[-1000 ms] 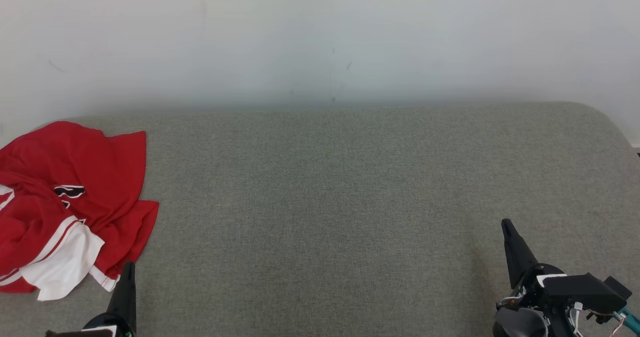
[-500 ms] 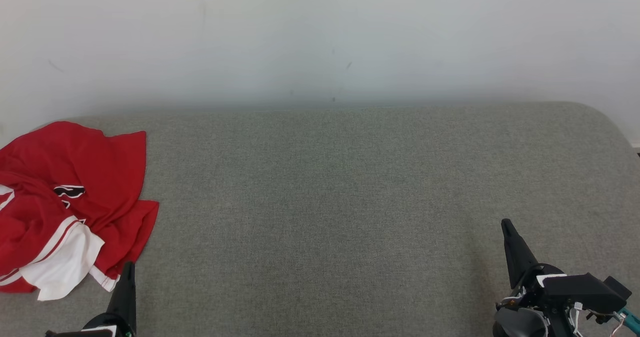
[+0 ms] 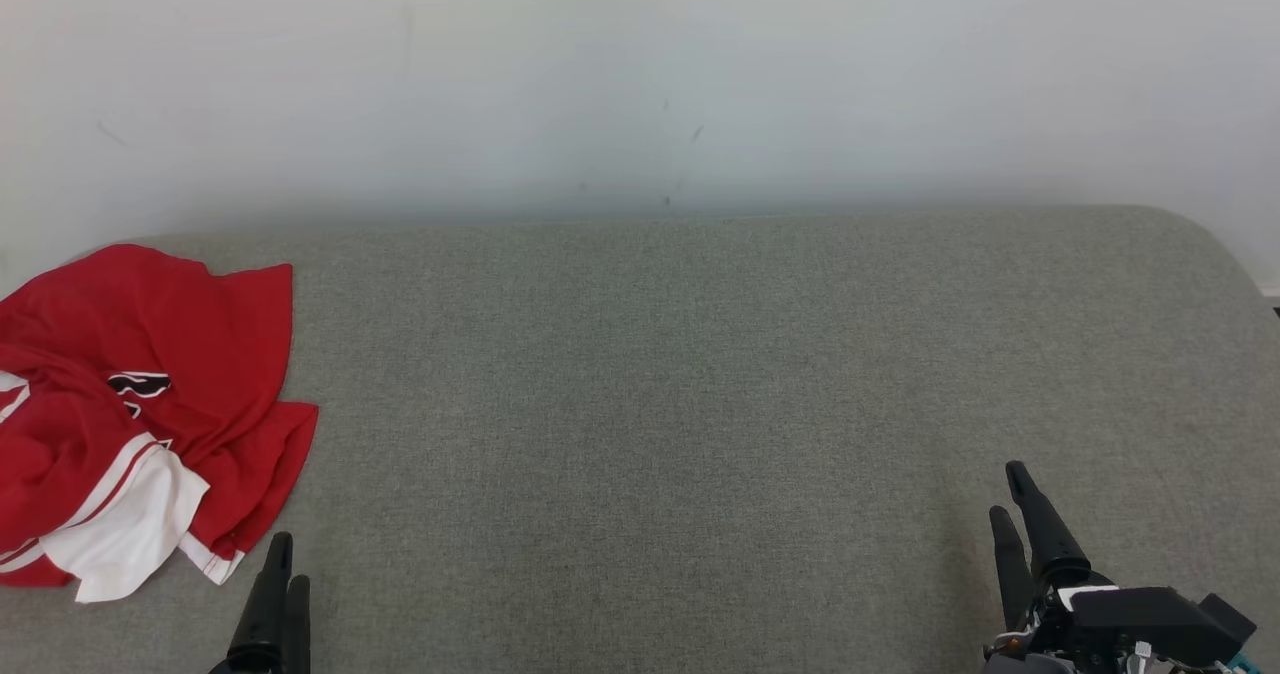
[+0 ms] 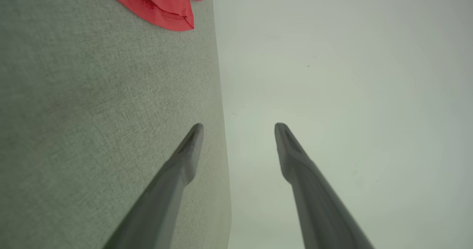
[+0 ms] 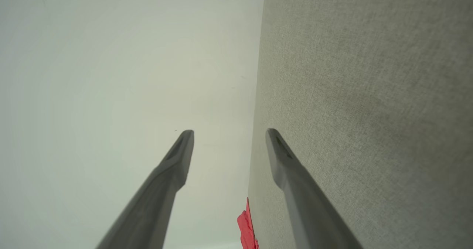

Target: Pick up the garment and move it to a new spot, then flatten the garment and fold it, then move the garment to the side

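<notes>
garment: lying crumpled at table's left edge | left hand: hovering just beside its near corner, spreading wide, empty | right hand: hovering near-right, spreading wide, empty | table's middle and right lying bare

The garment is red, with white parts and a small black mark on it. It is crumpled up in a loose heap, not flat. It lies at the far left side of the grey cushion.
</notes>
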